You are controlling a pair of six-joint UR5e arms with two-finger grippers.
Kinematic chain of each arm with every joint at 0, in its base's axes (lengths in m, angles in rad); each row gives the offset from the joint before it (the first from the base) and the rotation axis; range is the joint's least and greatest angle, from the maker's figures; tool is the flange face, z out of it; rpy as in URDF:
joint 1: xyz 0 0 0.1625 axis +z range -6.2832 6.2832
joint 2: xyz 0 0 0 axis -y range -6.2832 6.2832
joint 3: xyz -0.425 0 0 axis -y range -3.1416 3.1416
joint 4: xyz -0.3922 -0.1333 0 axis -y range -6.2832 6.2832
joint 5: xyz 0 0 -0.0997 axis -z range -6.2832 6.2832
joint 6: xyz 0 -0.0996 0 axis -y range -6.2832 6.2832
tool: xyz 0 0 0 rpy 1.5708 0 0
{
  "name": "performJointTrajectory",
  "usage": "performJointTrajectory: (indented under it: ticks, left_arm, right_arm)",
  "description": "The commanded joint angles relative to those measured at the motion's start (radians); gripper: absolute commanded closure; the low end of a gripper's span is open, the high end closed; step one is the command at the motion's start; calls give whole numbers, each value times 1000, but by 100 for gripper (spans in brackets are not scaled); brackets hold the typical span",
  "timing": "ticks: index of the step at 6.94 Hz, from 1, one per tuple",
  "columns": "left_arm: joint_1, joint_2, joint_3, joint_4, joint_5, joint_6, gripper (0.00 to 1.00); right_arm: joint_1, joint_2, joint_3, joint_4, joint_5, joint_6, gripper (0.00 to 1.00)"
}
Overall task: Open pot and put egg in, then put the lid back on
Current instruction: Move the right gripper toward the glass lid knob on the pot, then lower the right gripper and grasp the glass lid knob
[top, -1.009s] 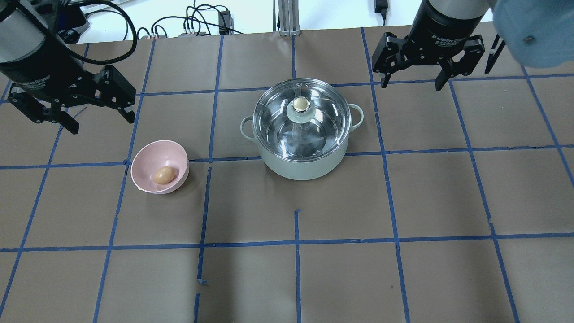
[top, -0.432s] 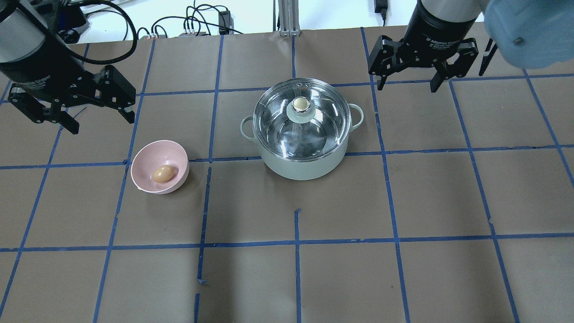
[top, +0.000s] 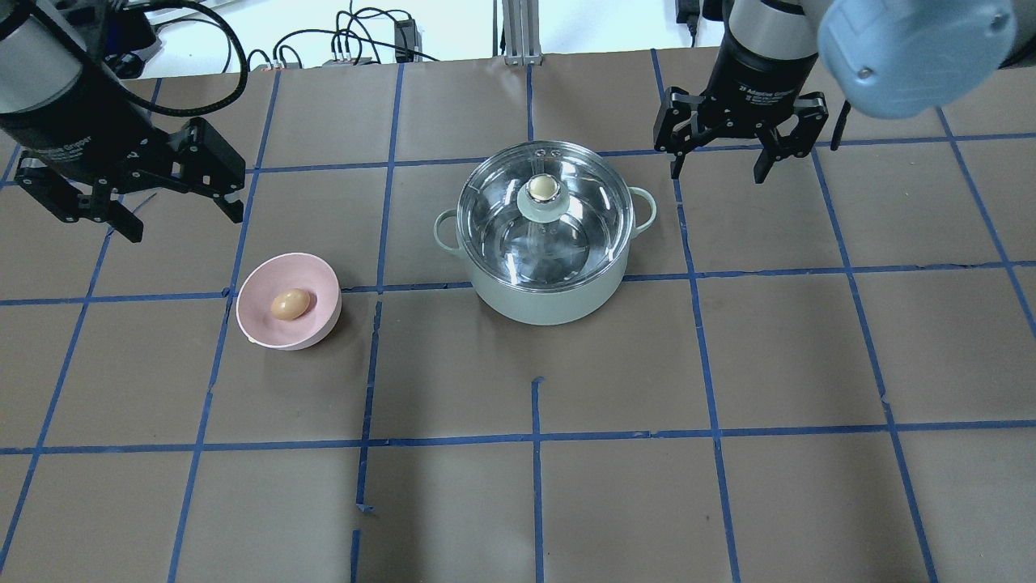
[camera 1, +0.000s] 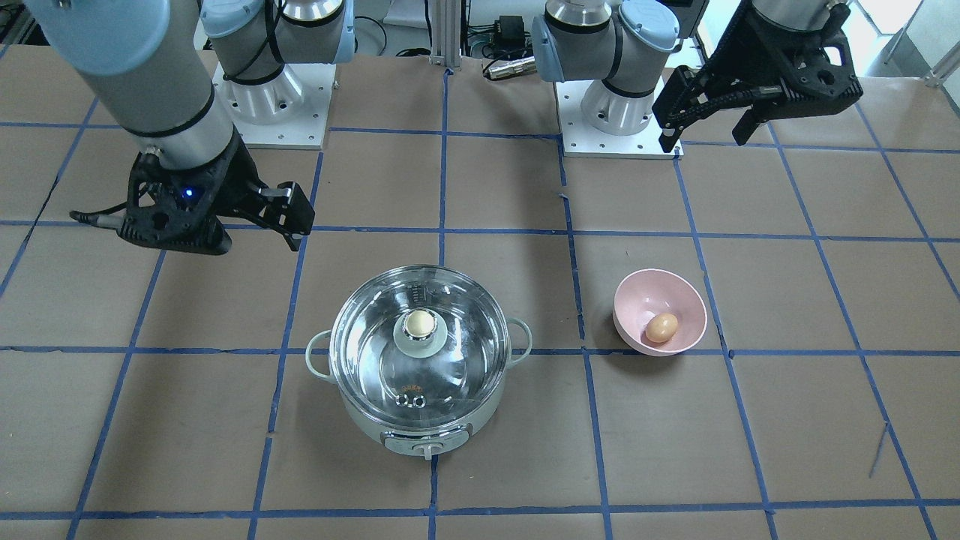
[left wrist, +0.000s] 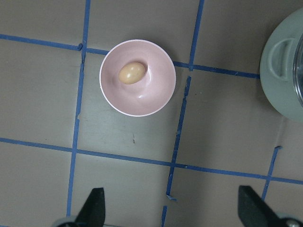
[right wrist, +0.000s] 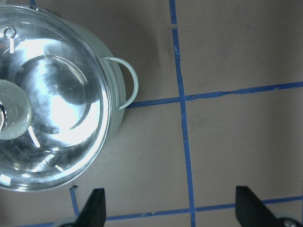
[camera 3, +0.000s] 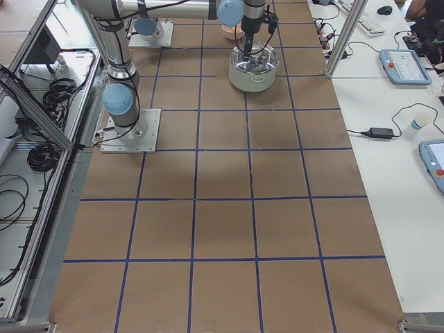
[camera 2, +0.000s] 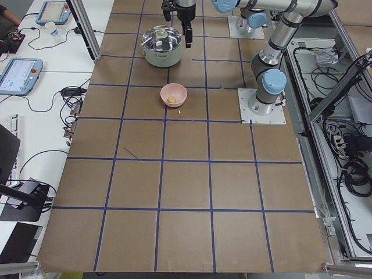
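With the lid [top: 502, 212] on the pot [top: 550, 306] and the egg [top: 290, 304] in the pink bowl [top: 314, 330], opening is the step in hand: the right gripper [top: 719, 166], spread empty beside the pot like the left gripper [top: 184, 220], should next centre over the lid's knob [top: 542, 191].

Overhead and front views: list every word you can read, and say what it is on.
"2F Adaptive Gripper": on the right gripper, blurred.
"Gripper": on the left gripper, the rest hidden.
Orange print on the lid: too small to read.
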Motion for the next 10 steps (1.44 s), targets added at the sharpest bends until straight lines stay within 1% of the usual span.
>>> performJointTrajectory:
  ticks: [1,2,3,4,5,6,8,9,10]
  left_arm:
    - [0,0,-1,0,1,0,0]
    - [0,0,-1,0,1,0,0]
    - [0,0,1,0,1,0,0]
    - [0,0,1,0,1,0,0]
    - [0,0,1,0,1,0,0]
    - [0,0,1,0,1,0,0]
    - [0,0,1,0,1,0,0]
    - [0,0,1,0,1,0,0]
    - [0,0,1,0,1,2,0]
  right_arm:
    - [20,102,-62,-66,77,64,3]
    - [60,135,-99,-84,86,129,3]
    - [133,187,-126,-115,86,181,3]
    - [201,239,-137,-202,84,282,3]
    - [244,261,-130,-238,63,295,2]
    - [266,261,-117,-238,45,299,0]
    - [266,259,-85,-243,40,300,0]
    - [266,256,-71,-287,-23,283,0]
    - [266,258,-65,-292,-26,276,3]
